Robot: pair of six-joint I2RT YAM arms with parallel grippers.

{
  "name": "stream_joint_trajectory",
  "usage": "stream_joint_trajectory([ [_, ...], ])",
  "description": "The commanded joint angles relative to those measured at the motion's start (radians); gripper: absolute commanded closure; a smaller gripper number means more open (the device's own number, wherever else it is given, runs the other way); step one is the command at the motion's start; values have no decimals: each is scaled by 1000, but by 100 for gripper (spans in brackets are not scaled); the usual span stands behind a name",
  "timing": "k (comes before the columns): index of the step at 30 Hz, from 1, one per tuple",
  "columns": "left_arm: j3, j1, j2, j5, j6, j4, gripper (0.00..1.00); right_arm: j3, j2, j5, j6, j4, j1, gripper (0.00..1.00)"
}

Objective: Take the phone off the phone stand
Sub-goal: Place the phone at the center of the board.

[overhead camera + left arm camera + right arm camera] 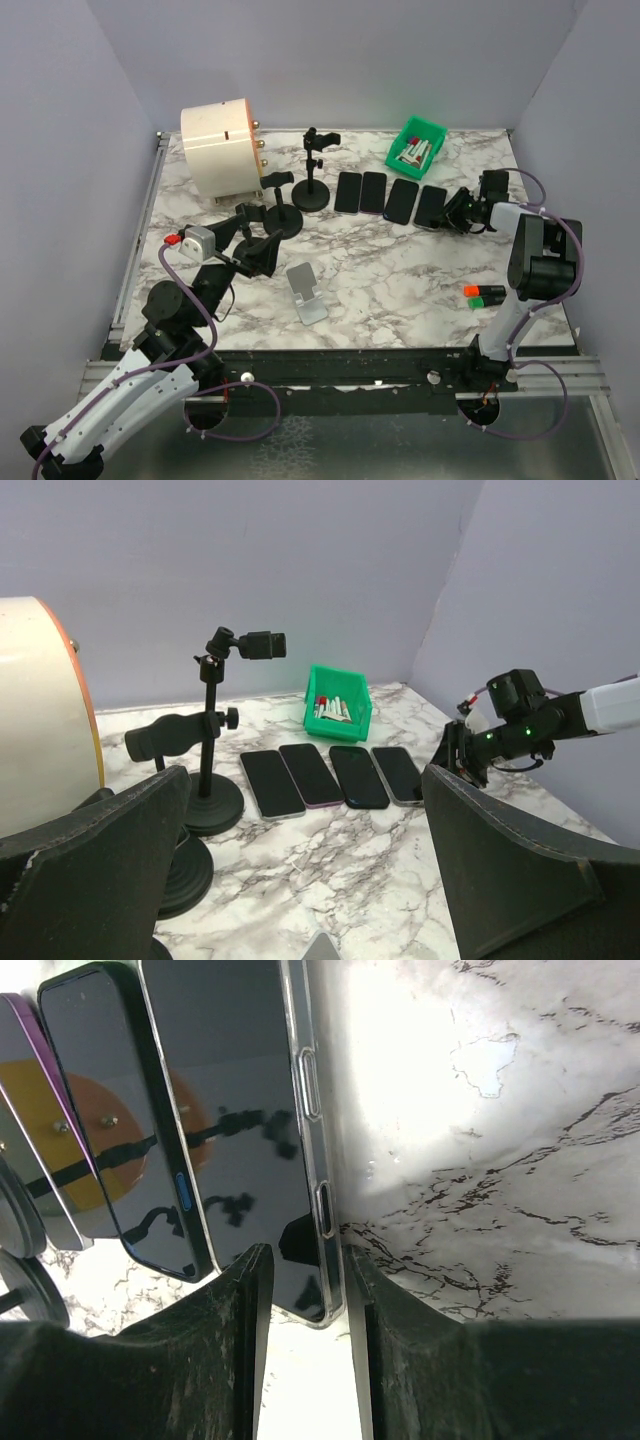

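Four dark phones lie flat in a row on the marble table; the rightmost phone has a clear case. My right gripper is low at its near right corner. It is narrowly open, one finger over the screen and the other beside the case edge. Three black phone stands and a silver folding stand hold no phone. Near the black stands, my left gripper is wide open with nothing between its fingers.
A large cream drum lies at the back left. A green bin with small items sits at the back, behind the phones. Orange and green pieces lie near the right arm's base.
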Motion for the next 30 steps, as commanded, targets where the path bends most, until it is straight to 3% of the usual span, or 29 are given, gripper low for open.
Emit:
stream_joint_trajectory([
  [1, 19, 6, -8, 21, -3, -7, 1, -38, -4, 115, -38, -79, -6, 60],
  [14, 20, 6, -7, 20, -2, -9, 1, 60, 28, 223, -44, -115, -5, 55],
  [30, 22, 5, 3, 23, 6, -11, 1, 210, 165, 97, -140, -126, 28, 57],
])
